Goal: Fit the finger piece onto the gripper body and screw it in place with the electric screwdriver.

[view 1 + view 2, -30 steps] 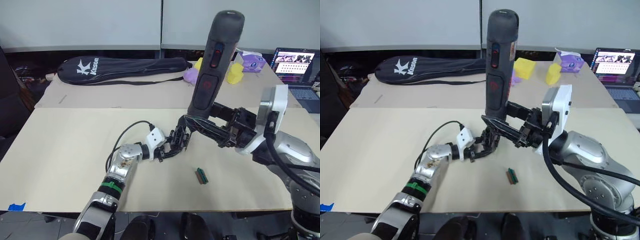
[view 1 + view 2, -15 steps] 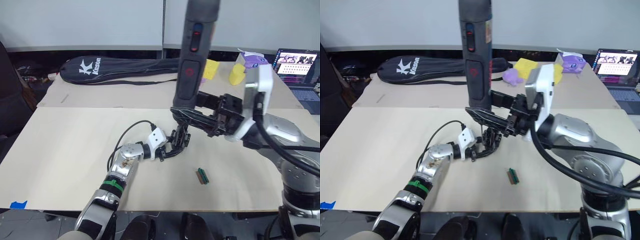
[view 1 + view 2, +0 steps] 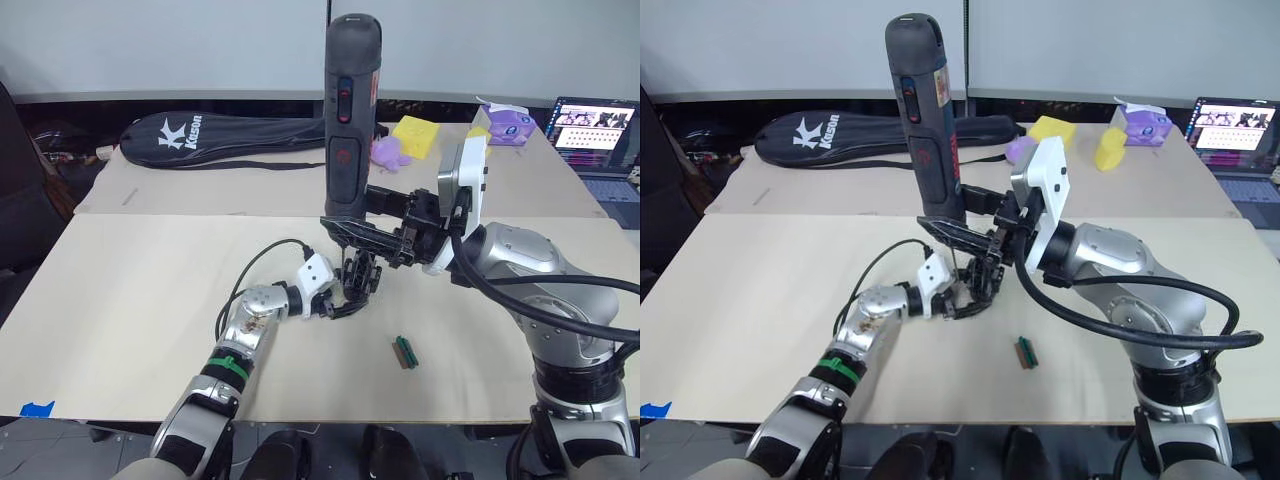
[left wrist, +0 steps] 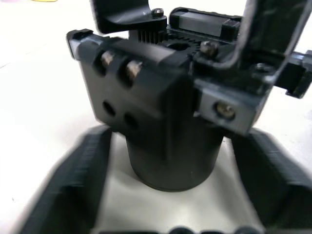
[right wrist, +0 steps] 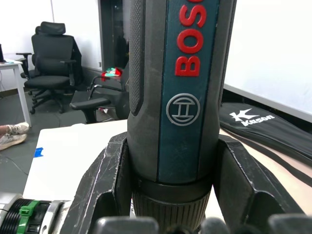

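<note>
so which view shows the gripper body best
The left wrist view: the gripper body sits close up between the left claw's fingers, screws and gear teeth plain. In the eye views it is a small dark shape under the screwdriver. The right wrist view shows the screwdriver instead.

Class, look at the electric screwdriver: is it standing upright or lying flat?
Upright: the right tool clamps the electric screwdriver near its lower end, handle pointing up, above the gripper body.

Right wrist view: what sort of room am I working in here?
Most likely an office or lab workspace. Behind the electric screwdriver stand black office chairs on a grey floor, and the head views show a beige table with an open laptop at its far corner.
</note>
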`<state>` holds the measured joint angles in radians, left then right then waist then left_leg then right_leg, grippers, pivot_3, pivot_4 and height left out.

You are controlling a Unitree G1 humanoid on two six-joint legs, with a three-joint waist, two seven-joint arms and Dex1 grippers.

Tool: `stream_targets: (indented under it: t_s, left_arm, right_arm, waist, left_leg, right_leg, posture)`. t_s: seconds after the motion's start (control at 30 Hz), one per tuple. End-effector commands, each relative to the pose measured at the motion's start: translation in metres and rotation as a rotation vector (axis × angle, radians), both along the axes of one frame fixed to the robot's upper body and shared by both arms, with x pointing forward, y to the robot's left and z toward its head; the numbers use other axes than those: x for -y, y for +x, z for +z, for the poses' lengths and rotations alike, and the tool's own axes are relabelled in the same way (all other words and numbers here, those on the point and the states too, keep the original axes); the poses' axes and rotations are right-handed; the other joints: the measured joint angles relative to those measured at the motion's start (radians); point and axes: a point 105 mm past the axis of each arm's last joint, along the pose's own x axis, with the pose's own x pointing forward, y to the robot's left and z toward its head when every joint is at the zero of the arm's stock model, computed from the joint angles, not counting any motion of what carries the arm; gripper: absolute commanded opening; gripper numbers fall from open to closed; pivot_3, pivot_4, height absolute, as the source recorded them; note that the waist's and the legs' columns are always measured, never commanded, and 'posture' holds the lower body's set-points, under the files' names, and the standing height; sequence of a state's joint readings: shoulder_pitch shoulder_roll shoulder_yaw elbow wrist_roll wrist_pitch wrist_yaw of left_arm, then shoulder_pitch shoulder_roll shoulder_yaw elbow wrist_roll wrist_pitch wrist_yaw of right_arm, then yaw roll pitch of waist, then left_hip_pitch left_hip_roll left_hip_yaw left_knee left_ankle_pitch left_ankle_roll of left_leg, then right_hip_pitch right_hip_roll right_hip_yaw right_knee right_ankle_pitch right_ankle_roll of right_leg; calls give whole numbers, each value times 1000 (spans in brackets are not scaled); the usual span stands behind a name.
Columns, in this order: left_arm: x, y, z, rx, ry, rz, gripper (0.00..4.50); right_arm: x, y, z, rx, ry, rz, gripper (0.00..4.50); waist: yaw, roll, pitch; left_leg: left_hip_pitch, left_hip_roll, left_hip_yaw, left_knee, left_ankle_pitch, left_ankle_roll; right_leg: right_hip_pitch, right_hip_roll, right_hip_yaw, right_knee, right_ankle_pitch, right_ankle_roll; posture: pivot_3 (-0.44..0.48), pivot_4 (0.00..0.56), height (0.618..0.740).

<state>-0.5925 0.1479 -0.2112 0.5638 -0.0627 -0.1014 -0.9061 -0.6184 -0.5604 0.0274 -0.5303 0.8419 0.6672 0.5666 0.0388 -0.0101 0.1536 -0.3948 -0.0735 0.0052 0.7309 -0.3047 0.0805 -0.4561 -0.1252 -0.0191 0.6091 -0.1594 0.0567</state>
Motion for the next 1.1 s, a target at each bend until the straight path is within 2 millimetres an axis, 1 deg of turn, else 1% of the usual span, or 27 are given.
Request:
stream_targets:
  t_s: [0.03, 0.4, 0.43, 0.47, 0.53, 0.57, 1.1]
  left_arm:
    - [3, 3, 2, 5, -1, 6, 4500]
    - [8, 4, 3, 6, -14, -9, 4500]
    - [8, 4, 3, 6, -15, -12, 3958]
    - [9, 3, 3, 6, -16, -13, 3610]
    - [8, 4, 3, 5, -15, -15, 2648]
    - [8, 3, 3, 5, -15, -15, 2306]
    - [5, 4, 4, 2, -18, -12, 2319]
  right_arm:
    - [1, -13, 24, 96, 40, 28, 1919]
    - [4, -11, 24, 97, 20, 16, 1919]
    - [4, -11, 24, 98, 18, 15, 1919]
    - [4, -11, 24, 99, 16, 13, 1919]
    - [5, -11, 23, 101, 14, 9, 1919]
    - [6, -11, 23, 103, 13, 7, 1919]
    - [0, 0, 20, 127, 2, -24, 1919]
  waist:
    - [-1, 0, 0]
    - [-2, 0, 0]
    - [-2, 0, 0]
    - [-2, 0, 0]
    - [-2, 0, 0]
    - [-2, 0, 0]
    - [-2, 0, 0]
  left_leg:
    - [0, 0, 0, 0, 0, 0]
    - [0, 0, 0, 0, 0, 0]
    - [0, 0, 0, 0, 0, 0]
    - [0, 0, 0, 0, 0, 0]
    - [0, 0, 0, 0, 0, 0]
    - [0, 0, 0, 0, 0, 0]
    - [-1, 0, 0, 0, 0, 0]
  right_leg:
    - [0, 0, 0, 0, 0, 0]
    - [0, 0, 0, 0, 0, 0]
    - [0, 0, 0, 0, 0, 0]
    - [-1, 0, 0, 0, 0, 0]
    - [-1, 0, 0, 0, 0, 0]
    - [-1, 0, 0, 0, 0, 0]
    - [-1, 0, 0, 0, 0, 0]
  posture:
    - [0, 150, 723]
    - [0, 150, 723]
    - [0, 150, 723]
    - [0, 150, 723]
    - [0, 150, 723]
    - [0, 150, 723]
    - [0, 150, 723]
